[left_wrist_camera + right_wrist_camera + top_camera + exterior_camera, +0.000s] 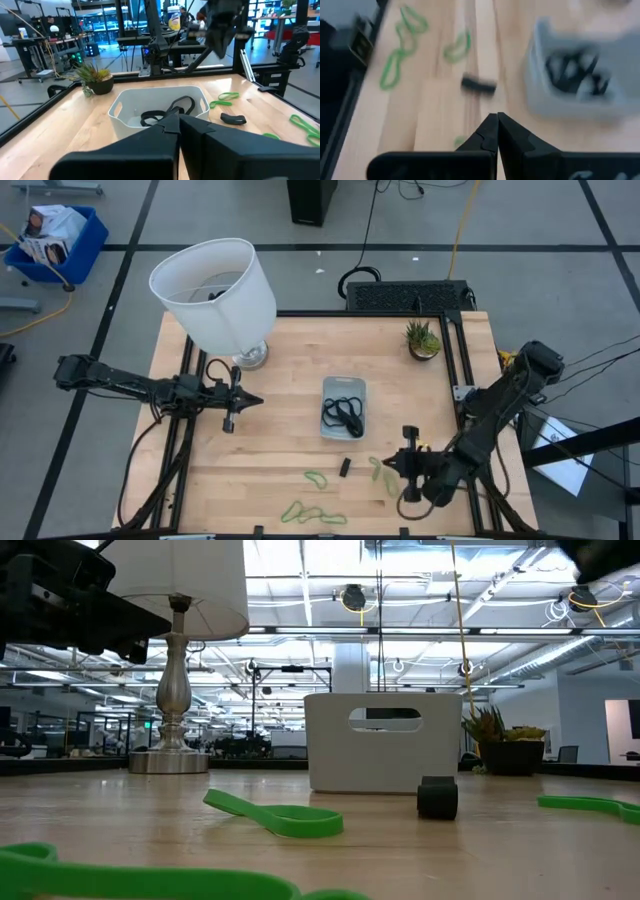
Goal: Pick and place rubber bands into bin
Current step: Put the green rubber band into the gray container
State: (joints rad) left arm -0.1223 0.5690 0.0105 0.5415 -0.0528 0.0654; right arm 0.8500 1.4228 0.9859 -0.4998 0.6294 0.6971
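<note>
The white bin (343,386) stands mid-table with black rubber bands (343,414) in it; it also shows in the left wrist view (120,107) and the right wrist view (540,95). Light green rubber bands lie flat on the wood near the front edge (317,477), (312,514), and one (380,473) lies beside my right gripper. My right gripper (391,464) is shut, with nothing showing between its fingers (497,120). My left gripper (250,401) is shut and empty, left of the bin, pointing at it (179,120).
A small black block (344,467) lies between the bin and the green bands. A white-shaded lamp (222,292) stands at the far left, a small potted plant (423,338) at the far right. A blue crate (60,240) sits on the floor beyond the table.
</note>
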